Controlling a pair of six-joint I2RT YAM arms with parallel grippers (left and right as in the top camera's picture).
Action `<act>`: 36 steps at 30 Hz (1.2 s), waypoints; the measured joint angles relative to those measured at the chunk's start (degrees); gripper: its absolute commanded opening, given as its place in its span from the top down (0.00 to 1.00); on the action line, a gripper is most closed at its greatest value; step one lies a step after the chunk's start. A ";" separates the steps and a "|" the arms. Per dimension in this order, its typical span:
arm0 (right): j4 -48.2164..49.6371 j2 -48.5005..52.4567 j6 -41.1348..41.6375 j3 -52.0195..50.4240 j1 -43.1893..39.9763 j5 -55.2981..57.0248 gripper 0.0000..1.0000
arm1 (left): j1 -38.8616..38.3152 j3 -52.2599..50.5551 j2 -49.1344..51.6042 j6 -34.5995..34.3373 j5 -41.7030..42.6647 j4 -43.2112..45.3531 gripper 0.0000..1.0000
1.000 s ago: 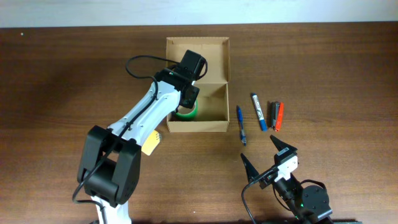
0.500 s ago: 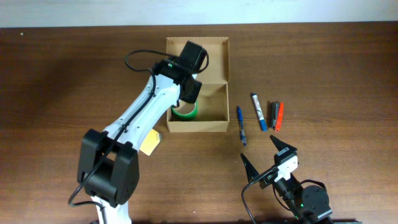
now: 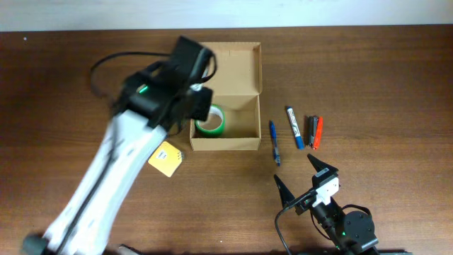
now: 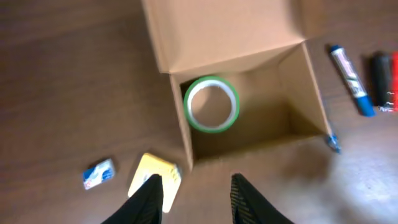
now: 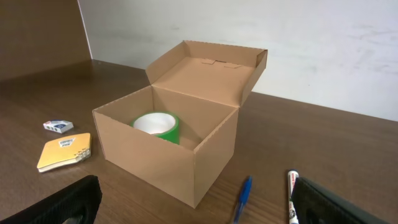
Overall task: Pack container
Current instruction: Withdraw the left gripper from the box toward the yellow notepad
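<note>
Centrally in overhead view: container [image 3: 223, 143], lid flap back, green tape roll [image 3: 210, 120] inside at left. Print on blue marker [image 3: 294, 127] and yellow pad [image 3: 165, 157] too small to read. Left gripper [image 4: 196, 198] partly spread, empty, high above container's left side. Right gripper [image 3: 294, 170] spread wide, empty, lower right, well apart from container.

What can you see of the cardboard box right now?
The container is a plain tan cardboard box, rectangular, standing upright on the brown table. Its hinged flap lid is open, leaning back from the far wall. Inside, a green tape roll lies flat near the left wall; the rest of the floor is bare cardboard.
</note>
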 measured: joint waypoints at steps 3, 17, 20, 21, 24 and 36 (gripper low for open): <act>0.00 0.00 0.02 0.00 0.00 0.00 0.01 | 0.00 0.00 -6.27 -0.42 -0.02 -4.13 0.66; 0.00 0.00 0.02 0.00 0.00 0.00 0.01 | 0.00 -21.75 -37.31 -3.23 -0.96 -5.64 0.42; 0.00 0.00 0.02 0.00 0.00 0.00 0.01 | 0.00 -27.91 -41.20 -3.34 -0.94 -4.81 0.27; 0.00 0.00 0.00 0.00 0.00 0.00 0.01 | 0.00 -29.83 -42.03 -3.34 -0.96 -4.52 0.19; -0.02 0.00 0.00 0.00 0.00 0.00 0.01 | 0.00 -35.04 -42.91 -3.52 -0.94 -4.48 0.14; 0.00 0.00 0.00 0.00 0.00 0.00 0.01 | 0.00 -42.27 -32.13 3.19 -0.94 3.69 0.05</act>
